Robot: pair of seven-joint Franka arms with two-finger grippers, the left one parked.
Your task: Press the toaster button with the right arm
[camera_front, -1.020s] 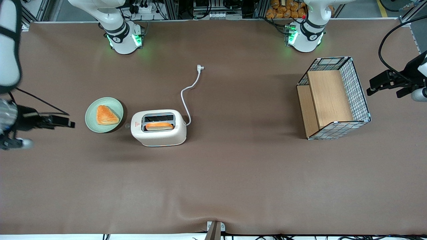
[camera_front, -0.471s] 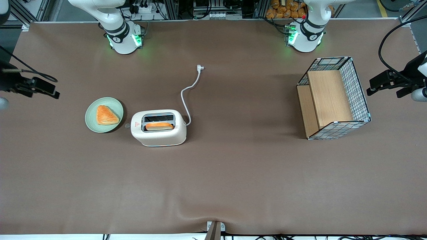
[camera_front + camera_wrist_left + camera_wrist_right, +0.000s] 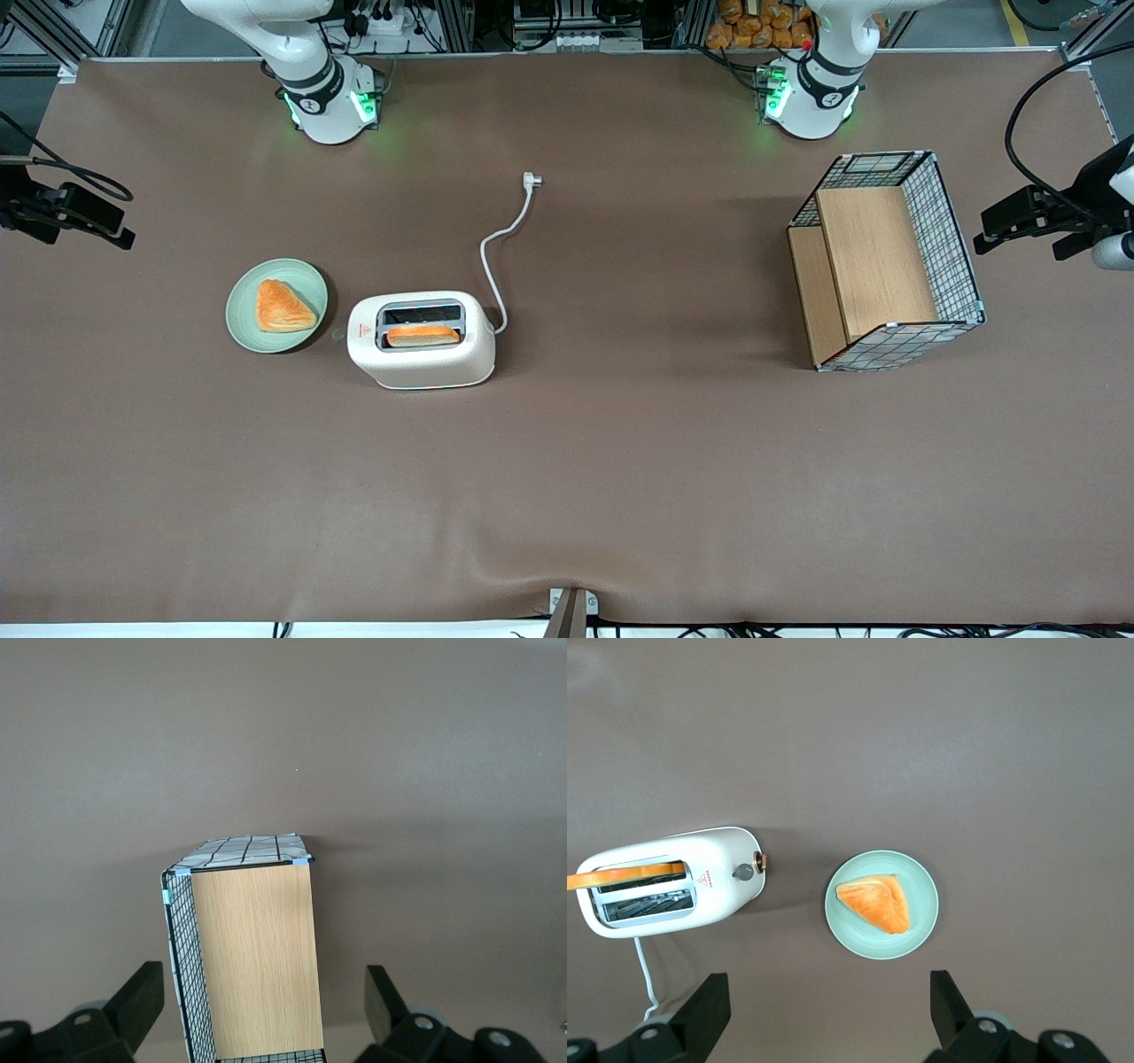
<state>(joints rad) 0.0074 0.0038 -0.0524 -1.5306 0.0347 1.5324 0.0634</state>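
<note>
Front view: toaster [image 3: 422,341] sits on the brown table [image 3: 620,478], cream-white, rounded corners, two slots on top. Slot nearer the camera holds an orange-brown slice of bread [image 3: 423,335]; the other slot looks dark. Red triangle sticker [image 3: 362,330] on top at the narrow end facing the green plate [image 3: 244,332]. Tiny print under the triangle, not readable. Toaster button [image 3: 338,335] is a small grey knob poking out of that narrow end, between toaster and plate. White cord [image 3: 496,257] runs from the toaster's other end to a plug [image 3: 532,180] lying farther from the camera. Plate carries a triangular pastry [image 3: 283,307]. Right arm's gripper [image 3: 106,226] hangs at the working arm's end of the table, well apart from toaster and plate, holding nothing. Wire basket with a wooden shelf [image 3: 886,261] stands toward the parked arm's end.

Right wrist view: looking straight down, gripper [image 3: 830,1010] fingers [image 3: 709,1001] spread wide, nothing between them. Toaster [image 3: 673,881] with grey round button [image 3: 743,872] at its narrow end, a small brownish lever tip just beside it. Red triangle sticker [image 3: 706,877] with unreadable red text. Bread [image 3: 625,875] stands in one slot. Plate [image 3: 850,930] with pastry [image 3: 874,904] is just beside the button end, not touching.

Left wrist view: only the basket [image 3: 248,948] on the table [image 3: 283,735].
</note>
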